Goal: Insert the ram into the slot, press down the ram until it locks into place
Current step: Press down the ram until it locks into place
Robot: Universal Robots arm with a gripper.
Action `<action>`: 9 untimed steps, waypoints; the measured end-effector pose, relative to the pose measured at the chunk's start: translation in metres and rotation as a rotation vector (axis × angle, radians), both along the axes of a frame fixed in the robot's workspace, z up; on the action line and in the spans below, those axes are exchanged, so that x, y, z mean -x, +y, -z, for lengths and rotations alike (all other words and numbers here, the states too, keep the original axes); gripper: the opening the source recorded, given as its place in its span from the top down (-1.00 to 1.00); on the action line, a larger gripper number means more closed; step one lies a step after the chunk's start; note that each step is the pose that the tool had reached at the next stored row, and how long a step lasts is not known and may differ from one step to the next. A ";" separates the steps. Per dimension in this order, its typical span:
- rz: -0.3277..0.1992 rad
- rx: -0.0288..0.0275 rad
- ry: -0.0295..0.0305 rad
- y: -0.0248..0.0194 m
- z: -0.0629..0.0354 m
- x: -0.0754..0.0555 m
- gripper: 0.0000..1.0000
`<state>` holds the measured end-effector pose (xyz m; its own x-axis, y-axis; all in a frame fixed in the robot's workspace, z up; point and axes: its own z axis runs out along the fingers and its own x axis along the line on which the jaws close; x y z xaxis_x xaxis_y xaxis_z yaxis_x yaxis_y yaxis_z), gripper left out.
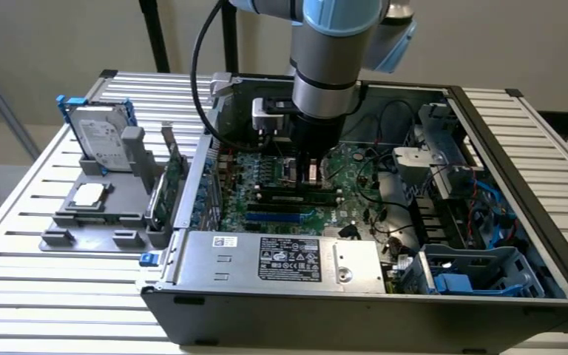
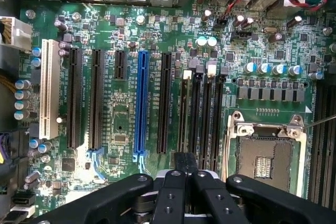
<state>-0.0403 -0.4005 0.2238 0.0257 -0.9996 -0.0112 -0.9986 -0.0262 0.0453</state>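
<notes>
End effector: black two-fingered tool on the grey and blue arm, lowered into the open case; fingers were drawn close together, but whether they clamped anything could not be told.
Ram: long thin green circuit-board stick with black chips, level and directly beneath the end effector, lying along the sockets.
Slot: long narrow black plastic socket, one of four parallel ones, in line with the fingertips; it lay between the bright blue slot and the square silver CPU socket.
Computer case: dark metal tower laid open on its side.
Worktop: pale slatted surface carrying the case and a grey parts holder.
</notes>
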 end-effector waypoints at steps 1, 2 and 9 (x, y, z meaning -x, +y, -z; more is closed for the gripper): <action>0.000 -0.0021 0.0001 0.0003 -0.0024 0.000 0.79; 0.000 -0.0050 -0.0007 0.0008 -0.0057 -0.001 0.79; 0.000 -0.0032 0.0036 0.0006 -0.0292 -0.005 0.79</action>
